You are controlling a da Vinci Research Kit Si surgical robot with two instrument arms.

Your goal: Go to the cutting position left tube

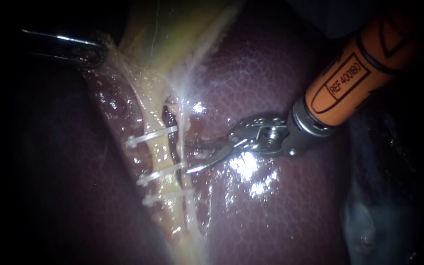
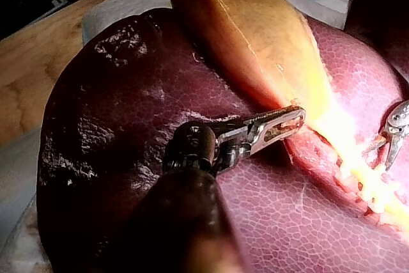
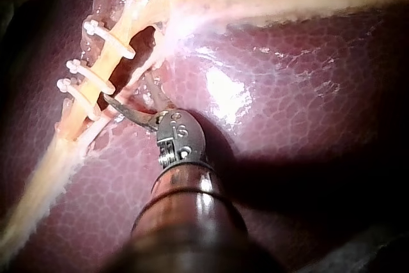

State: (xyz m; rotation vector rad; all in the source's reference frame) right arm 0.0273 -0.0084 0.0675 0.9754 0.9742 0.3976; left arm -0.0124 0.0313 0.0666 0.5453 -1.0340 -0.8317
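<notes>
Our right instrument slants in, its curved blades parted wide and holding nothing, tips just beside the left tube, which carries 3 clips. Beyond that tube, our left instrument is clamped on the gallbladder.

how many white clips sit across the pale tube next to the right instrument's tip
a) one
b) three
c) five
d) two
b: the endoscope view shows three white clips crossing the tube, one below another, with the right instrument beside them, its jaws open.
</notes>
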